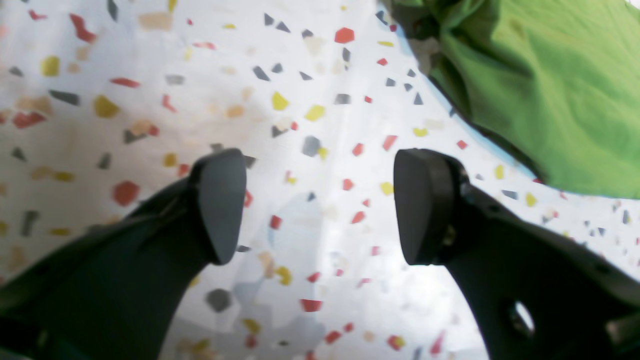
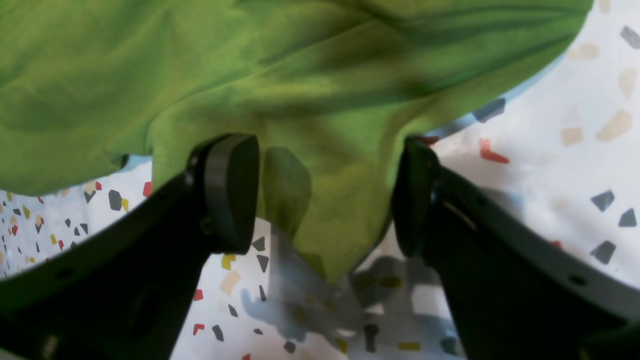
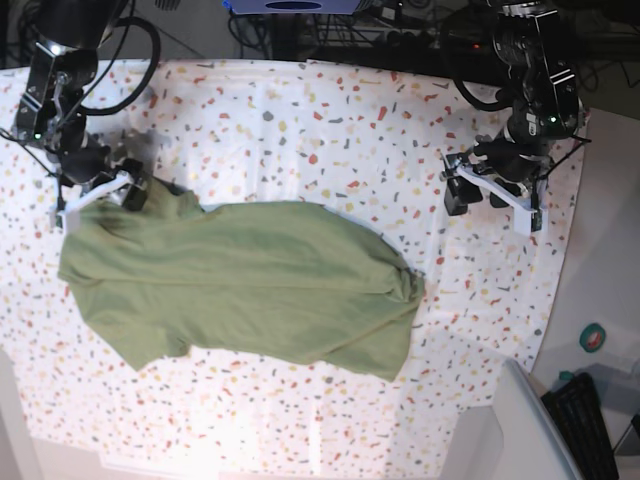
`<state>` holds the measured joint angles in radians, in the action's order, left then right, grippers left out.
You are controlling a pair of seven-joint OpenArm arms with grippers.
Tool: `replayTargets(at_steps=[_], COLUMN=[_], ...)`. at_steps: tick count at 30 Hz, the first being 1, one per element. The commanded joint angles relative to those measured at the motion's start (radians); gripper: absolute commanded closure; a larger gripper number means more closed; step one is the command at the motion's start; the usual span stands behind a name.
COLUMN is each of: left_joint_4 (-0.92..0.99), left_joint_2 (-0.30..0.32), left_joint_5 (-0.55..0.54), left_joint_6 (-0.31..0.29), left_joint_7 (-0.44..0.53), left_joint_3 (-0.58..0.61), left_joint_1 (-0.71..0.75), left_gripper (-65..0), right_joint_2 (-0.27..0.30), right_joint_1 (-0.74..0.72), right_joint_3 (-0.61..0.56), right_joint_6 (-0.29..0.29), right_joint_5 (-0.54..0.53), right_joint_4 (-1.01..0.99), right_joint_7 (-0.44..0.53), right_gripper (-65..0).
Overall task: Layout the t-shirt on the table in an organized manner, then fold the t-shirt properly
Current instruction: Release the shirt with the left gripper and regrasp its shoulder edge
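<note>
Two tools, both with jaws apart and empty. The right tool (image 2: 325, 195) straddles a hanging corner of the t-shirt (image 3: 250, 285) at the garment's ten o'clock end in the base view; cloth lies between its jaws, not pinched. The left tool (image 1: 320, 205) hangs over bare worktop (image 3: 350, 120), the shirt's near edge off at its two o'clock and apart from it. The shirt's long axis runs nine to three across the worktop, rumpled at the three o'clock end. The right arm is clearly nearer. Open worktop surrounds the shirt, widest toward twelve.
</note>
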<state>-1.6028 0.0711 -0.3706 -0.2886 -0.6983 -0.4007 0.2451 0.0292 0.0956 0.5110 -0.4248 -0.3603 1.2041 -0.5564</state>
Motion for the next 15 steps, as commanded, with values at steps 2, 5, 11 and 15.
replayTargets(at_steps=[2, 5, 11, 15], left_joint_4=[0.019, 0.078, 0.131, 0.220], left_joint_2=[-0.006, -0.035, -0.078, -0.078], left_joint_5=[-0.012, -0.012, -0.011, -0.006], left_joint_6=[-0.005, -0.005, -0.005, -0.005], left_joint_7=[0.019, 0.019, 0.019, 0.019], left_joint_3=[-0.002, 0.000, 0.035, 0.085], left_joint_1=[-0.025, -0.060, -0.142, -0.237], left_gripper=[-43.3, -42.6, -42.6, -42.6], right_joint_2=[-0.004, -0.004, -0.004, -0.004], right_joint_1=[0.017, 0.017, 0.016, 0.016], right_joint_3=[-0.002, -0.002, -0.002, -0.002], right_joint_6=[-0.009, -0.009, -0.009, -0.009], right_joint_5=[0.011, 0.011, 0.011, 0.011], right_joint_4=[-0.002, -0.002, 0.000, 0.000], right_joint_7=[-0.058, -0.058, -0.058, -0.060], right_gripper=[-31.4, -6.5, 0.0, 0.0])
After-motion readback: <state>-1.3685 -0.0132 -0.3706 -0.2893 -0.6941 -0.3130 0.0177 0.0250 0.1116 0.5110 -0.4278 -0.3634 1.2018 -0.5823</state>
